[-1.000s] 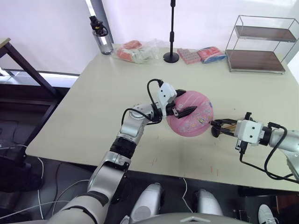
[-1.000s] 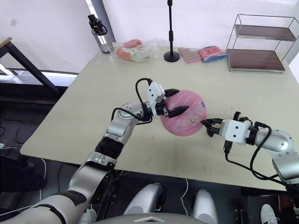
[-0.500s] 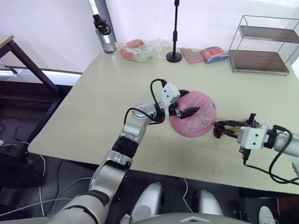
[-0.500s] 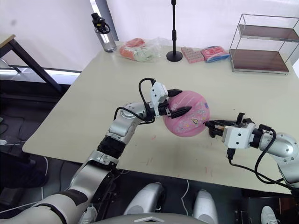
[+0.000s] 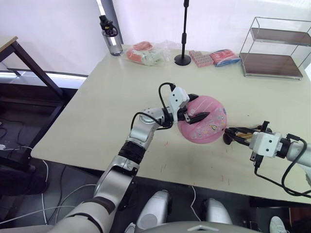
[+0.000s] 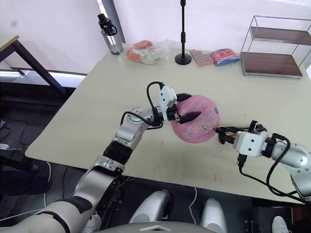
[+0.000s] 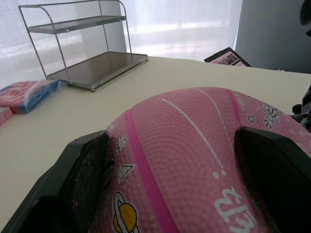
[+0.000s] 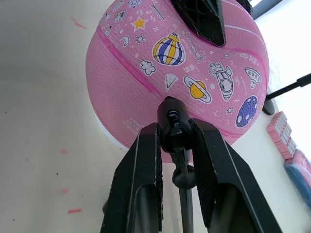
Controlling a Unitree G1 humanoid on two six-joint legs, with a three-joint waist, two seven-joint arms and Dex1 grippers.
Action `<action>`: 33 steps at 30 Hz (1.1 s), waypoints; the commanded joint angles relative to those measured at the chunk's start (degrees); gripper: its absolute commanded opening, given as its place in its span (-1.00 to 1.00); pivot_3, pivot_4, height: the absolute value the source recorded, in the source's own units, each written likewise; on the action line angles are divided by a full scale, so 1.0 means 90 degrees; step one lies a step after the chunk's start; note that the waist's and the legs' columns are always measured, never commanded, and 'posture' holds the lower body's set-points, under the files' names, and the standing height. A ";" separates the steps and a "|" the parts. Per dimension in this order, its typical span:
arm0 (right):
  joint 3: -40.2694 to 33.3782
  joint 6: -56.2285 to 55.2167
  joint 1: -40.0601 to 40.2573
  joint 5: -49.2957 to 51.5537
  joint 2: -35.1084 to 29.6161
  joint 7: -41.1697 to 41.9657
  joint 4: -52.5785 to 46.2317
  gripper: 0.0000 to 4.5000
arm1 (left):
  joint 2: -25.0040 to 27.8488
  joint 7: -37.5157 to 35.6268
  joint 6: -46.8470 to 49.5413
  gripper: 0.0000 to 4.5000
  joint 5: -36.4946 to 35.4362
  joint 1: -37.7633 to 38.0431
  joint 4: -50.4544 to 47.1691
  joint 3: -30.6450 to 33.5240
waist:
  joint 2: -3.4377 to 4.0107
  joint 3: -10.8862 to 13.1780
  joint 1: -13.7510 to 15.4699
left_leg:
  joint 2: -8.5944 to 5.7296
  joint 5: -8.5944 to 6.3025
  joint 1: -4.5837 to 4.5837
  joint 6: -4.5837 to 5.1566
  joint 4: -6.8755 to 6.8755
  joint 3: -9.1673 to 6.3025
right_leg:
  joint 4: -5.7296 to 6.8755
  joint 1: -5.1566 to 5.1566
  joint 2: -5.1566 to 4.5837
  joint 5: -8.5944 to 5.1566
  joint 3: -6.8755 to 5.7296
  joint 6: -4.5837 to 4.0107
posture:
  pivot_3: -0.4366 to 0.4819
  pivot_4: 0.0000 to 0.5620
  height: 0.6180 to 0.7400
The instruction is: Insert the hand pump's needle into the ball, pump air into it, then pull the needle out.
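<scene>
The pink ball [image 5: 204, 122] with cartoon prints rests on the beige table [image 5: 107, 107] near its middle. My left gripper [image 5: 197, 107] is shut on the ball, one black finger [image 7: 82, 170] pressed on each side of it. My right gripper [image 8: 175, 127] sits just right of the ball and is shut on a black end piece of the hand pump [image 5: 239, 131], which points at the ball's side. That black piece [image 8: 172, 121] is at or very near the ball's skin. The needle is hidden.
Along the table's far edge stand a water bottle [image 5: 109, 34], a clear bag of packets [image 5: 146, 53], a black stand [image 5: 183, 59], more packets [image 5: 214, 57] and a wire shelf [image 5: 274, 48]. The near edge runs close below both arms.
The whole picture has shifted a little, so the camera moved. The right gripper's wrist has drawn back slightly right and toward me. The left gripper still clamps the ball.
</scene>
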 commanded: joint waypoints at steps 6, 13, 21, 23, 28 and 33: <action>-0.1368 0.0338 0.0284 0.0672 -0.0367 0.0142 -0.0028 -0.85 | 0.0566 0.0454 0.0596 1.00 0.0687 0.0741 0.1781 -0.0026 | 0.0002 -0.0002 0.0010 | -0.0001 0.0000 0.0000 0.0000 0.0000 -0.0002 | -0.0001 0.0001 0.0000 -0.0001 0.0000 0.0001 | -0.05 -0.47 0.86; -0.1499 0.0141 0.0361 0.0599 -0.0357 0.0194 0.0117 -0.85 | 0.0557 0.0464 0.0604 1.00 0.0672 0.0731 0.1775 -0.0058 | 0.0003 -0.0003 0.0014 | -0.0002 0.0000 0.0000 0.0000 0.0000 -0.0002 | -0.0002 0.0002 0.0000 -0.0002 -0.0001 0.0003 | -0.05 -0.47 0.86; -0.1542 0.0046 0.0365 0.0546 -0.0360 0.0158 0.0211 -0.85 | 0.0577 0.0473 0.0607 1.00 0.0649 0.0741 0.1769 -0.0071 | 0.0003 -0.0010 0.0014 | -0.0002 0.0001 0.0000 -0.0001 0.0000 -0.0002 | -0.0002 0.0003 0.0000 -0.0002 0.0000 0.0003 | -0.05 -0.47 0.86; -0.1542 0.0005 0.0361 0.0475 -0.0385 0.0136 0.0218 -0.85 | 0.0580 0.0479 0.0611 1.00 0.0649 0.0740 0.1773 -0.0069 | 0.0004 -0.0011 0.0014 | -0.0002 0.0001 0.0000 -0.0001 0.0000 -0.0002 | -0.0002 0.0003 0.0000 -0.0002 -0.0001 0.0003 | -0.05 -0.47 0.86; -0.1505 -0.0303 0.0321 0.0219 -0.0421 0.0038 0.0279 -0.85 | 0.0569 0.0513 0.0609 1.00 0.0655 0.0714 0.1829 -0.0067 | 0.0004 -0.0012 0.0014 | -0.0002 0.0002 0.0000 -0.0002 0.0000 -0.0002 | -0.0002 0.0003 0.0000 -0.0002 0.0000 0.0003 | -0.05 -0.47 0.86; -0.1483 -0.0658 0.0379 -0.0060 -0.0406 -0.0128 0.0303 -0.85 | 0.0546 0.0575 0.0649 1.00 0.0664 0.0682 0.1911 -0.0063 | 0.0004 -0.0015 0.0014 | -0.0003 0.0004 0.0001 -0.0006 0.0000 -0.0002 | -0.0001 0.0003 0.0000 -0.0002 0.0000 0.0003 | -0.05 -0.47 0.86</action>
